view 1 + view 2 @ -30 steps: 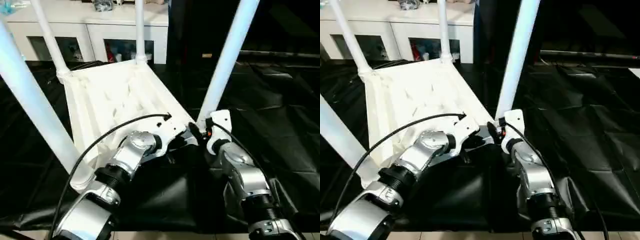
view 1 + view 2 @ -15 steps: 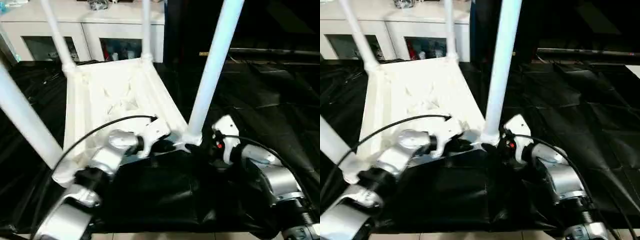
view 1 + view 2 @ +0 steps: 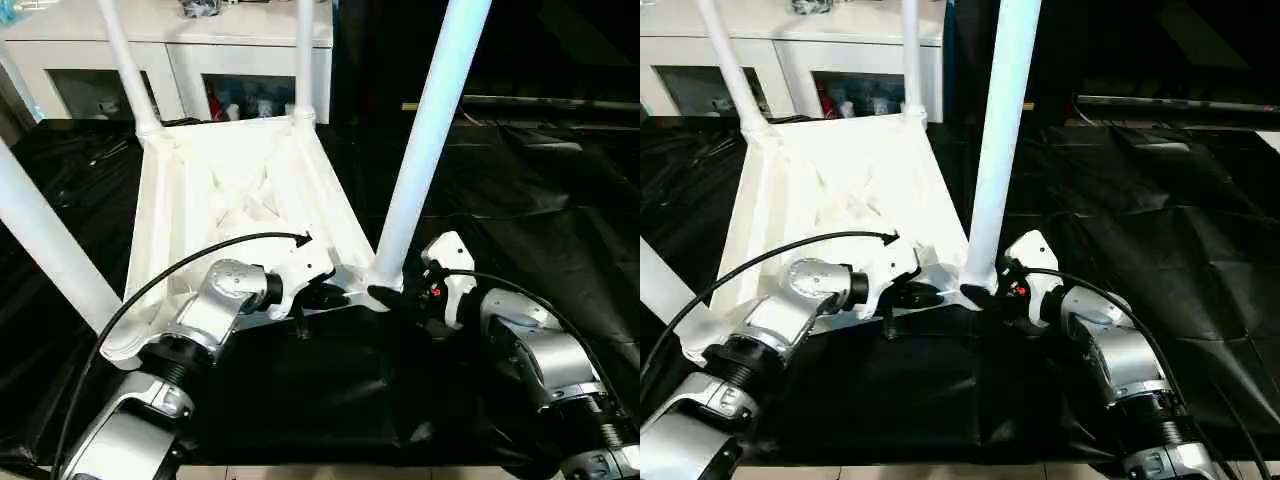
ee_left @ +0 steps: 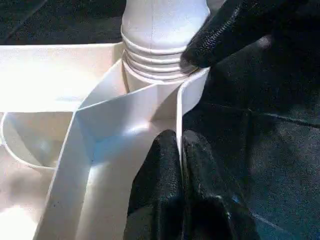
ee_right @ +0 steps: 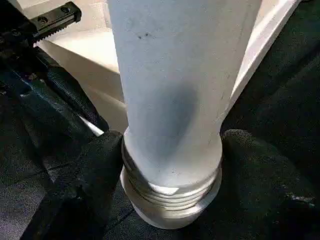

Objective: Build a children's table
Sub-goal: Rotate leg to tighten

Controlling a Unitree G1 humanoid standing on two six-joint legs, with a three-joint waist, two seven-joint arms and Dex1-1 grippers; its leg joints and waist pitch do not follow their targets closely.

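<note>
The white tabletop (image 3: pixel 230 190) lies underside up on black cloth, with four white legs standing in its corner sockets. My left gripper (image 3: pixel 335 295) is at the front right corner, shut on the thin raised rim (image 4: pixel 178 107); its two black fingers (image 4: pixel 160 170) pinch that wall. My right gripper (image 3: pixel 395 297) is at the foot of the near right leg (image 3: pixel 425 130). Its fingers (image 5: pixel 95 175) press both sides of the threaded leg base (image 5: pixel 172 192). The near left leg (image 3: pixel 45 245) rises past my left forearm.
A white cabinet (image 3: pixel 250 50) with glass doors stands behind the tabletop. Crumpled black cloth (image 3: pixel 520 200) covers the floor to the right and front. A black cable (image 3: pixel 170 275) arcs over my left forearm. The far legs (image 3: pixel 125 70) stand near the cabinet.
The view has shifted, and the near right leg now stands more upright. Both grippers stay at the front right corner. My right forearm has swung out to the right.
</note>
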